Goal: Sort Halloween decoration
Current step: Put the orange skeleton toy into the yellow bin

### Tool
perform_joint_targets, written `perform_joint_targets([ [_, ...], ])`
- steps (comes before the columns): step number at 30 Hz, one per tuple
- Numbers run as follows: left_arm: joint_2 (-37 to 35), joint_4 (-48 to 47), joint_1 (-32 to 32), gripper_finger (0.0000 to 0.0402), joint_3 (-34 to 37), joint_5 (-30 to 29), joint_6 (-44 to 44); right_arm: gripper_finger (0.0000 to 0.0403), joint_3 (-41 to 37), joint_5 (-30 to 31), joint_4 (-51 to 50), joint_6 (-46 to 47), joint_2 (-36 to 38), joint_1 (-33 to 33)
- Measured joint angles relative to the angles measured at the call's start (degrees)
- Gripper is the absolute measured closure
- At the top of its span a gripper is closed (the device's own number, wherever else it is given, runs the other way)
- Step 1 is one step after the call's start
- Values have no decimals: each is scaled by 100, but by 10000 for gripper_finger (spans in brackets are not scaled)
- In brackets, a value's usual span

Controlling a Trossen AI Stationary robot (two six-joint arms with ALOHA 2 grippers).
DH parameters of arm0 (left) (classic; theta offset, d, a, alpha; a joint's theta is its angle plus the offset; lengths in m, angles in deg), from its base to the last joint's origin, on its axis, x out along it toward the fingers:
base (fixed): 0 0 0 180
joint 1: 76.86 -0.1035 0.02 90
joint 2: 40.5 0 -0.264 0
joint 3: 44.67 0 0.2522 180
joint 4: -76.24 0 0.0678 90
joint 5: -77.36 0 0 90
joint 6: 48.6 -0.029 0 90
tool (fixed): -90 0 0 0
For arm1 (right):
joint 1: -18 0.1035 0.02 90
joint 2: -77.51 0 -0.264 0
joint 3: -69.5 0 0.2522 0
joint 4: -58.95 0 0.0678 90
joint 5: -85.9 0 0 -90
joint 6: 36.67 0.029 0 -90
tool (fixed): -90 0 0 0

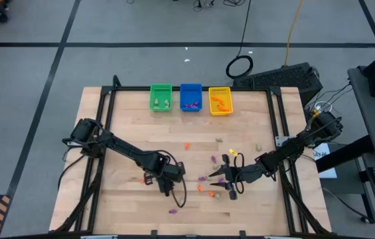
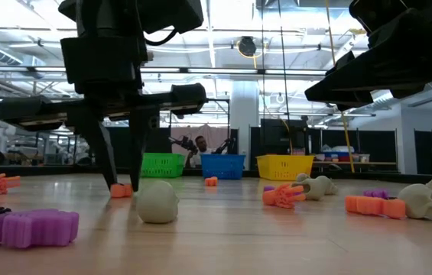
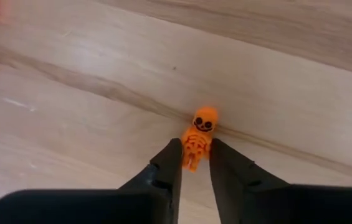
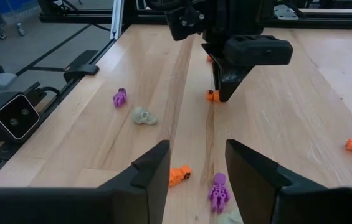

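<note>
The trinkets lie scattered on the wooden table: orange (image 1: 187, 145), purple (image 1: 214, 159) and pale beige ones (image 1: 259, 147). A pale skull (image 2: 157, 202) and purple pieces (image 2: 28, 227) show close in the low view. My left gripper (image 3: 194, 152) points down at the table's middle near part (image 1: 164, 179), shut on a small orange skeleton (image 3: 197, 134). My right gripper (image 4: 197, 155) hovers open to its right (image 1: 227, 180), above an orange trinket (image 4: 179, 175) and a purple skeleton (image 4: 218, 191). My left gripper pinches the orange skeleton by its trunk and legs (image 3: 193, 148) between the two fingers (image 3: 169, 160), which come from above, pointing down. The skeleton's head sticks out beyond the fingertips. The figure lies flat on the table (image 2: 121, 190).
Three small bins stand in a row at the table's far edge: green (image 1: 161, 97), blue (image 1: 190, 97) and yellow (image 1: 220, 101), each with trinkets inside. A black frame rail (image 1: 104, 113) runs along the table's sides. Both grippers are near each other.
</note>
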Motion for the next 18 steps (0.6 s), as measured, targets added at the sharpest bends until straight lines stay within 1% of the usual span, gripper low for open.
perform_joint_targets([
  [8,0,10,3,367,0,-18,552,259,0,0,15,-1,0,0],
  [15,4,12,4,370,-81,-87,1217,259,0,0,37,-119,0,0],
  [18,-38,-35,19,371,-131,-274,1392,259,0,0,37,-122,0,0],
])
